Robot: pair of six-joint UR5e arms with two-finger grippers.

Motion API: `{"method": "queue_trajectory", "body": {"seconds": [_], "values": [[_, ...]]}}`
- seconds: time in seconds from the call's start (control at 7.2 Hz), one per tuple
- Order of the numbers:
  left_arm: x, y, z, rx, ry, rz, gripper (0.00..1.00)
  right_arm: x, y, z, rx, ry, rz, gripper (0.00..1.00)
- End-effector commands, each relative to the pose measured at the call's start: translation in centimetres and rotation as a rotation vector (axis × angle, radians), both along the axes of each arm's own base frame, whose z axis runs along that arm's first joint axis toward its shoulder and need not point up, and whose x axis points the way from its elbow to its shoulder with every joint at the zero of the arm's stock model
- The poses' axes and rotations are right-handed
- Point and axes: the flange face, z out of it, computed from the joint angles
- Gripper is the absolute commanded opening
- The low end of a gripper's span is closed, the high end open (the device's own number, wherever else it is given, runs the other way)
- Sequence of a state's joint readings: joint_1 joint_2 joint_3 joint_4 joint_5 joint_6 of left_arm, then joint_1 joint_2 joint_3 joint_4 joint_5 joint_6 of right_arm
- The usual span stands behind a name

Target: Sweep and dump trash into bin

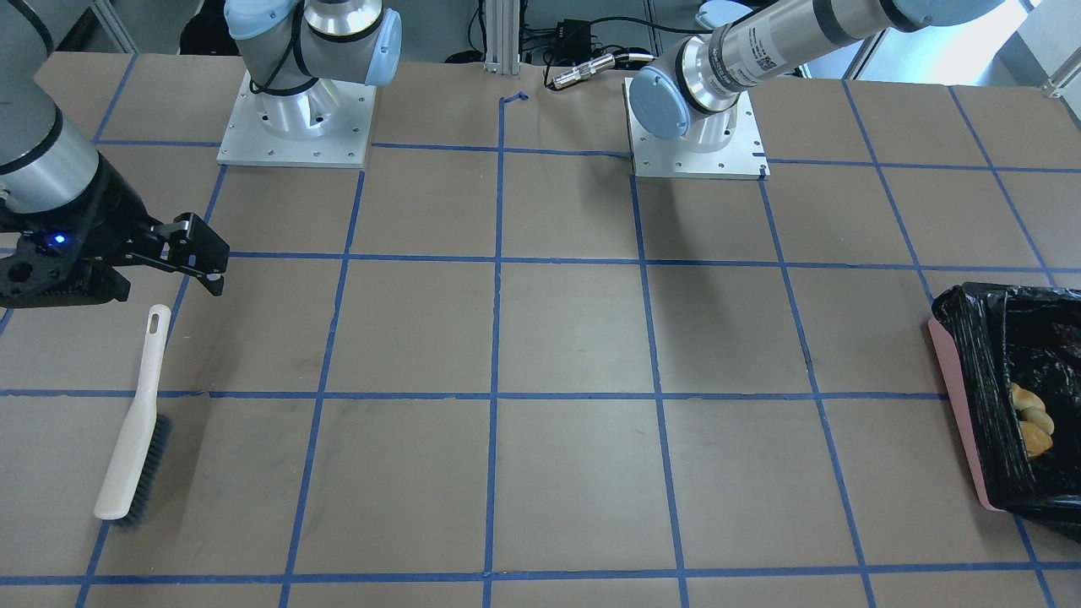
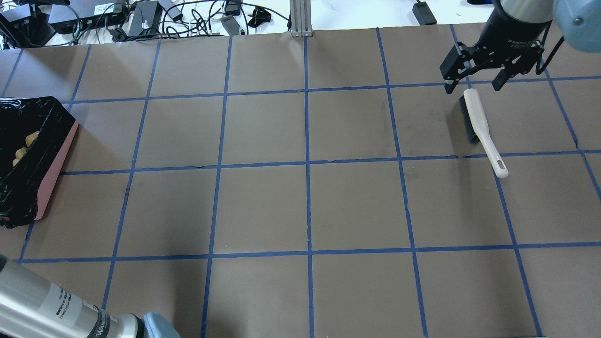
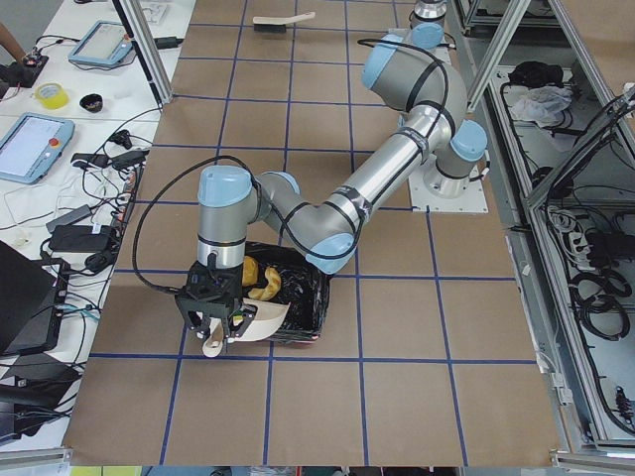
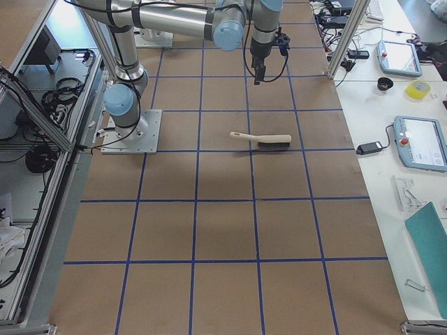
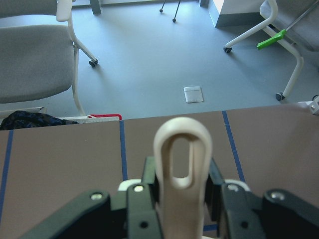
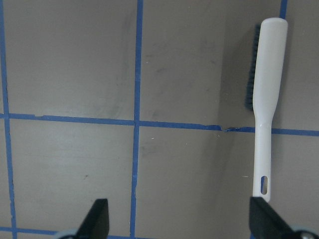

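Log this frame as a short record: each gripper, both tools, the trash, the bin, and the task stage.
left gripper: shut on the dustpan's handle, beside the bin
dustpan: tilted over the bin's rim
bin: pink, black-lined, at the table's end on the robot's left
trash: amber and yellow pieces inside the bin
right gripper: open, empty, above the brush's handle
brush: lying on the table, not held
stage: trash dumped; dustpan not yet set down

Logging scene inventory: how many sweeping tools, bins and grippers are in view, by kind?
brush: 1
dustpan: 1
bin: 1
grippers: 2 (left gripper, right gripper)
Total: 5
The trash in the bin is partly hidden, so it is not counted.
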State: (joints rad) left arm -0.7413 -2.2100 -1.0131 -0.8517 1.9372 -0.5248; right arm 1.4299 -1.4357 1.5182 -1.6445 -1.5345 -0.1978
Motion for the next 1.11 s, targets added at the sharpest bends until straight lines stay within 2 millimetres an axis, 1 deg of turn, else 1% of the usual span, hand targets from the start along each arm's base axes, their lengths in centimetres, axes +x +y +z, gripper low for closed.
{"method": "queue_trajectory", "body": {"seconds": [0.0, 0.14, 0.28, 0.42, 0.56, 0.69, 0.83, 0.97], "values": [[-0.4, 0.3, 0.3, 0.029, -0.037, 0.025, 0.00, 1.9, -0.3, 0.0, -0.029, 0.001, -0.052, 1.00], [-0.8, 0.3, 0.9, 0.046, -0.104, 0.053, 0.00, 3.3, -0.1, -0.1, -0.025, 0.003, -0.043, 1.00], [-1.8, -0.3, 0.9, 0.051, -0.109, 0.042, 0.00, 4.2, 0.0, -0.1, -0.023, 0.001, -0.078, 1.00], [-2.9, -0.4, 0.6, 0.092, -0.146, 0.068, 0.00, 5.6, 0.3, -0.2, -0.020, -0.001, -0.086, 1.00], [-6.1, -1.6, 0.3, 0.100, -0.167, 0.045, 0.00, 6.6, 0.4, -0.1, -0.023, -0.003, -0.072, 1.00], [-8.4, -1.9, -0.4, 0.059, -0.240, 0.059, 0.00, 6.6, 0.4, 1.2, -0.047, 0.001, -0.080, 1.00], [-9.9, -1.3, -1.9, 0.020, -0.286, 0.058, 0.00, 6.6, 0.0, 2.1, -0.060, -0.002, -0.080, 1.00], [-10.3, -0.8, -1.8, -0.007, -0.309, 0.060, 0.00, 6.6, 0.0, 2.1, -0.054, 0.003, -0.078, 1.00]]}}
